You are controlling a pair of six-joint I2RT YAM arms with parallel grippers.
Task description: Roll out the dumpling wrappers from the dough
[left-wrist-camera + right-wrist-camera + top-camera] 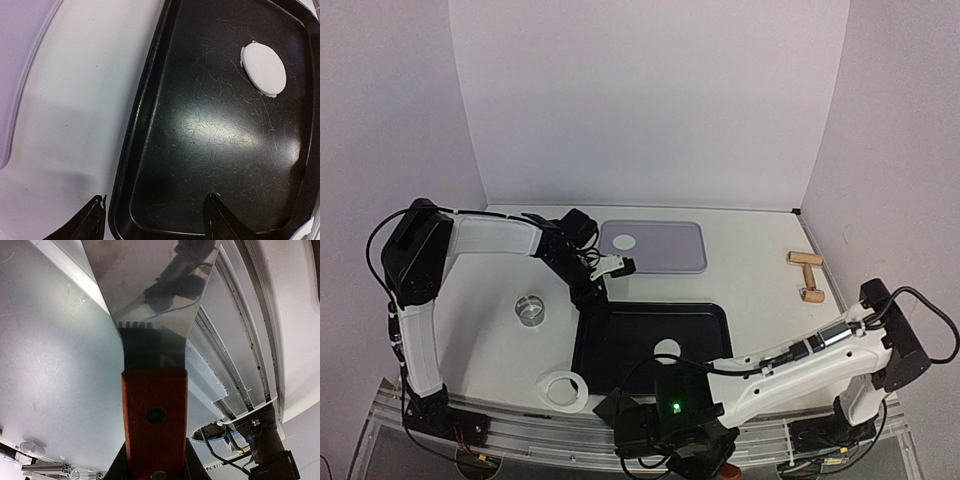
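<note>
One dumpling wrapper (667, 349), a flat white disc, lies in the black tray (620, 375); the left wrist view shows this wrapper (263, 68) at the tray's (150, 115) far end. A second wrapper (623, 241) rests on the grey mat (670, 250). A white dough ring with a hole (561, 388) lies left of the tray. My left gripper (592, 300) (155, 220) hangs open over the tray's corner, holding nothing. My right gripper (705, 455) (154, 465) is low at the table's near edge, shut on the wooden handle of a metal scraper (155, 415).
A small metal ring cutter (531, 309) stands left of the tray. A wooden rolling pin (806, 275) lies at the far right. Metal rails of the table's front edge (240, 365) run beside the scraper blade (150, 285).
</note>
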